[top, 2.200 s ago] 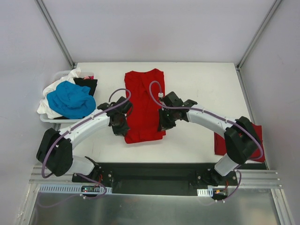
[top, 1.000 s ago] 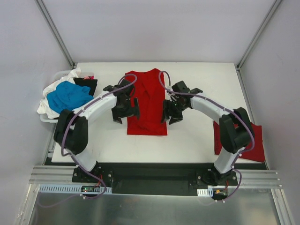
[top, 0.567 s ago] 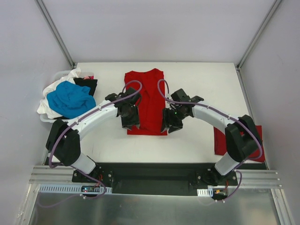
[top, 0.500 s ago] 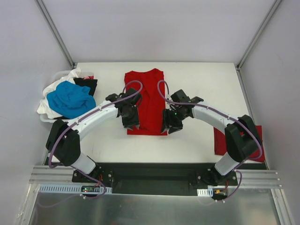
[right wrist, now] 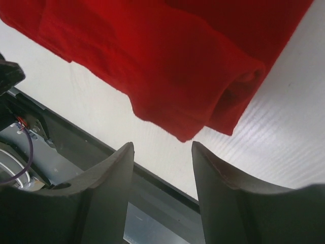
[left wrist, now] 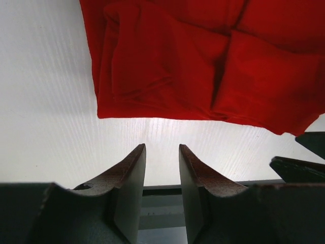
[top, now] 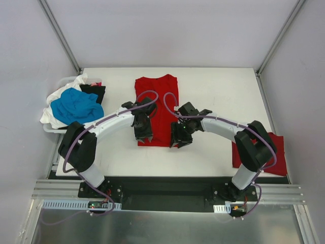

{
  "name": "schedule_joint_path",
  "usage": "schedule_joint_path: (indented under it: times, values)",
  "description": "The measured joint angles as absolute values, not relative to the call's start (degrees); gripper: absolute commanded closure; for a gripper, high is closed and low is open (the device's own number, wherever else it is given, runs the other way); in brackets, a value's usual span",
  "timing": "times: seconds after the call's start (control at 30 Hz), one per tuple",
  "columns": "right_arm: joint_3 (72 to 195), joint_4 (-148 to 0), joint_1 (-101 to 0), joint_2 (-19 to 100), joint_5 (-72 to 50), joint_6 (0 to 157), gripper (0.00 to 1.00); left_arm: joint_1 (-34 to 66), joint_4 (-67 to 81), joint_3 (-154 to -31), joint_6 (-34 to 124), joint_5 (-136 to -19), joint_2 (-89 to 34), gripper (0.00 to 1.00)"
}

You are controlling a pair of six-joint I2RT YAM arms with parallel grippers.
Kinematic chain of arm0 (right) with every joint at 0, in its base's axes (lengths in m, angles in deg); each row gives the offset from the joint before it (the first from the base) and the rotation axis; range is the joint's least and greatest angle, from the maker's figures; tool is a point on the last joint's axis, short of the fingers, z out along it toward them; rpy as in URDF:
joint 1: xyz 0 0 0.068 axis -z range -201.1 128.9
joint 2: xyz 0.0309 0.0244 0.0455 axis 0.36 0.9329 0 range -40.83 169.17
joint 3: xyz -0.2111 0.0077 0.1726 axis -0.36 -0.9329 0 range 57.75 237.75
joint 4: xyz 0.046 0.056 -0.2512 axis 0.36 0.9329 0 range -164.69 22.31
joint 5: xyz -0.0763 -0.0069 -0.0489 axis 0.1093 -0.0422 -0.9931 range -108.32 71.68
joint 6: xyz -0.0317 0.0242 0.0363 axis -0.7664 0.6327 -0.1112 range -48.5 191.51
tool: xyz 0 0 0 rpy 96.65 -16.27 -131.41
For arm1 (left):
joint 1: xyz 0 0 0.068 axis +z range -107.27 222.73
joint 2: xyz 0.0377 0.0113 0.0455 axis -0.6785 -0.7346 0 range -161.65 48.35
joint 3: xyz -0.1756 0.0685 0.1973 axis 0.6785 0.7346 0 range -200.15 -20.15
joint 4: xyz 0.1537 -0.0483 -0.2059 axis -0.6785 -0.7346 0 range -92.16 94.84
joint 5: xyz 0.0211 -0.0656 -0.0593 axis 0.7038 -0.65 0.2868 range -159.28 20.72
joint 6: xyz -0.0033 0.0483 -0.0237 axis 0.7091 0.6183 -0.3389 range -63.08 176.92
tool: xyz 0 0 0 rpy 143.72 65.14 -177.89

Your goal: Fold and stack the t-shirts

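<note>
While the long red t-shirt (top: 158,101), its sides folded in, lies in the middle of the desk (top: 218,89), my left end effector (left wrist: 161,152) hangs just short of its near hem, jaws narrowly apart and empty. My right end effector (right wrist: 160,152) stands wider open at the hem's right corner, gripping nothing. A folded red t-shirt (top: 278,152) lies at the desk's right edge.
</note>
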State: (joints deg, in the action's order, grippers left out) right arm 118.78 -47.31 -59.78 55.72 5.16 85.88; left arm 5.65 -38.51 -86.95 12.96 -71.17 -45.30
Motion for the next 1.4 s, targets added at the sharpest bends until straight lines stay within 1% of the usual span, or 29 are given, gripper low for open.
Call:
schedule_joint_path:
  times: [0.2, 0.4, 0.47, 0.5, 0.53, 0.6, 0.63, 0.67, 0.93, 1.17, 1.4]
  values:
    - [118.48, -50.9, -60.74, 58.28, 4.33, 86.05, 0.48, 5.65, -38.17, -87.19, 12.96, -71.15, -44.23, 0.66]
    - [117.91, -53.56, -60.78, 59.7, 3.59, 86.49, 0.49, 5.67, -38.1, -85.88, 13.11, -71.15, -40.07, 0.66]
    - [117.91, -54.11, -60.78, 60.29, 3.5, 86.77, 0.51, 5.67, -38.38, -85.84, 13.24, -71.15, -39.66, 0.65]
    - [117.91, -54.35, -60.78, 60.5, 3.44, 86.93, 0.54, 5.67, -38.47, -85.84, 13.28, -71.15, -39.64, 0.65]
    - [117.91, -54.46, -60.78, 60.61, 3.37, 86.99, 0.66, 5.67, -38.51, -85.84, 13.41, -71.15, -39.64, 0.65]
    - [117.93, -54.66, -60.78, 60.66, 3.13, 87.12, 0.83, 5.69, -38.6, -85.84, 13.57, -71.13, -39.64, 0.65]
    - [117.95, -54.81, -60.78, 60.66, 3.0, 87.25, 0.97, 5.69, -38.6, -85.84, 13.72, -71.15, -39.64, 0.65]
    - [118.0, -54.92, -60.78, 60.66, 2.89, 87.36, 0.99, 5.69, -38.65, -85.84, 13.92, -71.13, -39.66, 0.65]
    - [121.1, -53.5, -60.78, 60.66, 1.54, 87.08, 0.99, 5.69, -39.08, -85.88, 14.33, -71.13, -39.66, 0.64]
    - [130.48, -49.37, -59.73, 60.72, 0.53, 85.57, 0.99, 5.69, -39.1, -85.88, 14.29, -71.13, -39.68, 0.64]
    - [138.37, -47.25, -55.17, 64.07, 0.27, 83.58, 0.99, 5.69, -39.1, -85.9, 14.2, -71.13, -39.7, 0.64]
